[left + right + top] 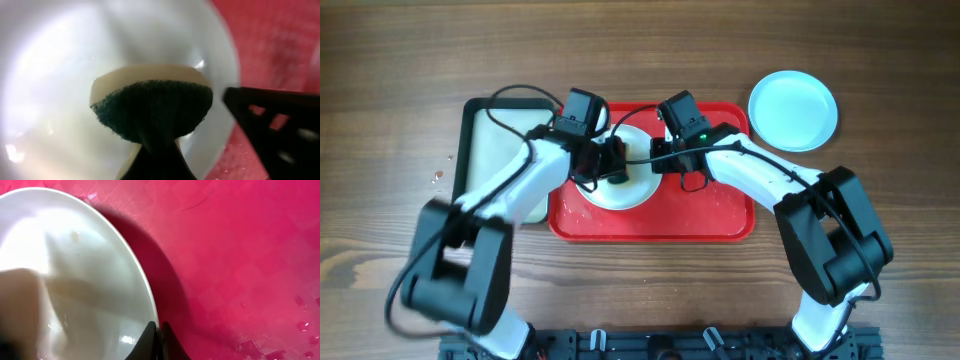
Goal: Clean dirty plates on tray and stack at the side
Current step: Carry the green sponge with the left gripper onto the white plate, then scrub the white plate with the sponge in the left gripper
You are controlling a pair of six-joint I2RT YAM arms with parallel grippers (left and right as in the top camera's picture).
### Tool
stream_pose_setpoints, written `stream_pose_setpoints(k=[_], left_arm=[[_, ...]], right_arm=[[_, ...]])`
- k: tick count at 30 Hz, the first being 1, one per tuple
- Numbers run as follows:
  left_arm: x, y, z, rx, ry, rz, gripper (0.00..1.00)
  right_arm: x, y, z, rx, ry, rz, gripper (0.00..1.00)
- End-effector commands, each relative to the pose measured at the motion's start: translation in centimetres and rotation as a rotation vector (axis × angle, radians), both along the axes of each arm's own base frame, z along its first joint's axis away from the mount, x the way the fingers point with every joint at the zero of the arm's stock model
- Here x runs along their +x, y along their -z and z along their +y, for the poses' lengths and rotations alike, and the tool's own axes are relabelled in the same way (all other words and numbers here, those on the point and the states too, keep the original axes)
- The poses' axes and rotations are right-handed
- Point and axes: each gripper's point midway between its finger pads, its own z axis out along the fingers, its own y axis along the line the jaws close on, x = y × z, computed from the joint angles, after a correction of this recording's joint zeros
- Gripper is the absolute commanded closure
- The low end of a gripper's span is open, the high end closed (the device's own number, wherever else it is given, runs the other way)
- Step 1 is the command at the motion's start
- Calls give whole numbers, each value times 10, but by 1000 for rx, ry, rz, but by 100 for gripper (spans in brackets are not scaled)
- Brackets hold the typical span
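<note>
A white plate [628, 192] lies in the left half of the red tray [720, 218]. My left gripper [610, 160] is shut on a sponge with a dark green scouring face [152, 107] and presses it on the inside of the white plate [50, 75]. My right gripper [660, 160] is shut on the plate's right rim, which shows pinched between the fingertips [159, 330] in the right wrist view, over the tray's red floor [240, 255]. A pale turquoise plate [793, 110] lies on the table to the right of the tray. A third plate is out of view.
A black-rimmed tray with a pale inside [488, 150] stands against the red tray's left side, under my left arm. Small water drops lie on the red tray floor [280, 45]. My right gripper's black finger [280, 130] shows in the left wrist view.
</note>
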Motion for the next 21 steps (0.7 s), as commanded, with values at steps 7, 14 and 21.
stream_pose_setpoints(k=[7, 14, 21], left_arm=[[6, -45, 50, 182, -99, -144, 96], [-4, -11, 53, 219, -88, -46, 96], [-13, 24, 56, 257, -75, 55, 96]], right_arm=[[-6, 8, 2, -3, -5, 24, 96], [-6, 8, 2, -2, -5, 24, 96], [-6, 8, 2, -4, -5, 26, 96]])
